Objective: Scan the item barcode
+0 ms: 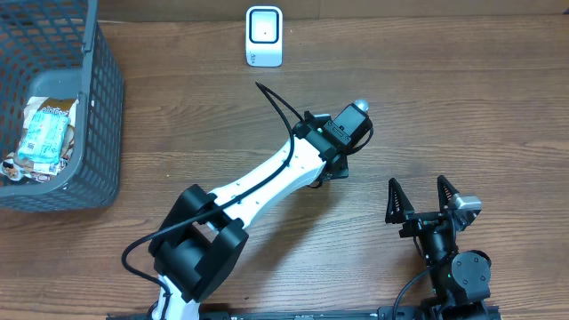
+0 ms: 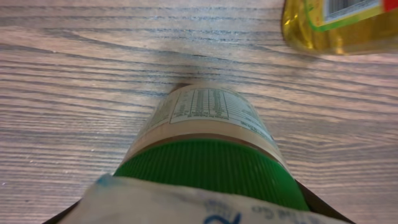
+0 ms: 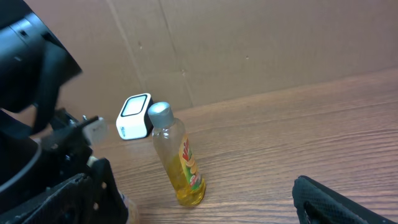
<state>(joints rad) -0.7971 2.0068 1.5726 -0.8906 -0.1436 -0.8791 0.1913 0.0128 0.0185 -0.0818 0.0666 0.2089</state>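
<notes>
The left tool (image 1: 342, 135) is pinching the green-lidded jar (image 2: 205, 121) by its lid at the middle of the overhead frame, while the right tool (image 1: 418, 200) is sitting spread at lower right. Scanning well is going to mean turning the jar's barcode side squarely toward the scanner (image 1: 264, 36) at top centre, keeping clear of the yellow bottle (image 3: 177, 162) nearby.

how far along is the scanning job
Partly done, it seems: packets lie in the basket. In hand: the left gripper seems to hold a green-lidded jar, short of the scanner. Left: scanning it, and the yellow bottle; right gripper is open.
</notes>
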